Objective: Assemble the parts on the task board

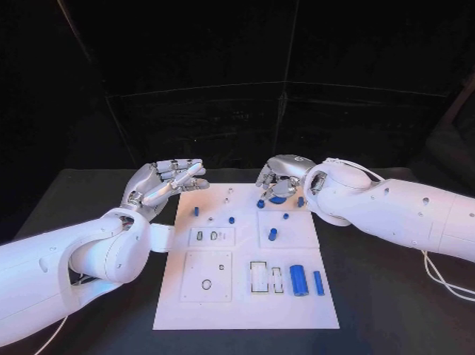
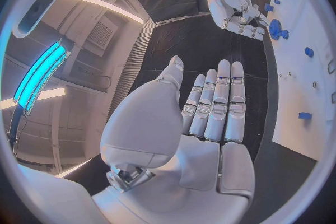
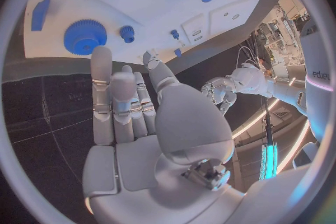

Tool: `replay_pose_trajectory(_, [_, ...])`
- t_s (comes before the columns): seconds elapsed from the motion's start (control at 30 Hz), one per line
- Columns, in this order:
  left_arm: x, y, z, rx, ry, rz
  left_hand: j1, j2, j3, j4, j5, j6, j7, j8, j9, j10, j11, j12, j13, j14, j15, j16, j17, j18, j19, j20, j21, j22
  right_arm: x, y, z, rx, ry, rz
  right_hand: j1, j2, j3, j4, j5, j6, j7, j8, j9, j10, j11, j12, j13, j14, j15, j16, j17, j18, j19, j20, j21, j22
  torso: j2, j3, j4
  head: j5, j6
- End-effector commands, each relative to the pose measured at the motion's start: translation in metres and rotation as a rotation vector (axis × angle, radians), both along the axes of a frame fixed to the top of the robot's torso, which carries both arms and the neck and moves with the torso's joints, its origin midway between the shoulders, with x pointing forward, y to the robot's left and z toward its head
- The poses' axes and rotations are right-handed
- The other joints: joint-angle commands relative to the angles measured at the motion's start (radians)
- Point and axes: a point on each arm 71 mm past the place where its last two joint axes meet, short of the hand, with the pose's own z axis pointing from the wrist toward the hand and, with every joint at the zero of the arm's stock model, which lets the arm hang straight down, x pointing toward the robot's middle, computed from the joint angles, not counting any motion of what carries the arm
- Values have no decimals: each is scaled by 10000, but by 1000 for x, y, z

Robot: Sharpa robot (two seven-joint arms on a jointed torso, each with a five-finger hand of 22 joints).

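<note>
The white task board (image 1: 248,303) lies in the middle of the table. My right hand (image 1: 283,177) hovers over its far edge, fingers stretched out and holding nothing (image 3: 129,106). Just beyond its fingertips a large blue gear (image 3: 84,37) lies flat on the board (image 1: 277,200), with a small blue gear (image 3: 126,33) beside it. My left hand (image 1: 172,181) is raised by the board's far left corner, fingers straight and apart, palm bare (image 2: 210,106). A thick blue cylinder (image 1: 298,279) and a thinner blue bar (image 1: 319,282) lie near the board's right edge.
Another blue cylinder (image 1: 271,234) stands upright mid-board, and small blue pieces (image 1: 231,220) dot the far half. Raised white plates with slots (image 1: 211,236) and a hole (image 1: 206,284) sit on the left half. Black table (image 1: 387,296) surrounds the board.
</note>
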Motion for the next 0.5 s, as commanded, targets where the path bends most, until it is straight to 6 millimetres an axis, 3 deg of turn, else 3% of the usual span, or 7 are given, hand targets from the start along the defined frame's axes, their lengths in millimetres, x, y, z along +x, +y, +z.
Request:
replay_pose_trajectory(0.03, [-1,-3,3,-6,-145,-246,94,0,8,-74,45,93,2,-50,-19,63,17,-44,-10,-3,1,-85,17,53,47,6,-12,-18,1,3,-2,-958,64,-41,-47,-3,94,-15,-38,-106,-21,-3,3,-114,-25,35,25,389,103,771,909,-13,-44,47,397,416,169,2,5,-19,4])
replay_pose_trajectory(0.5, [0,-3,7,-16,-202,-286,74,7,-15,-98,45,94,30,-83,-26,57,37,-88,-17,-30,16,-141,24,49,34,14,-45,-44,4,9,-6,-1442,257,2,-9,18,287,-22,-59,-192,-25,4,7,-197,-18,52,49,339,139,1628,1887,-118,11,100,1251,1363,287,16,9,4,-38])
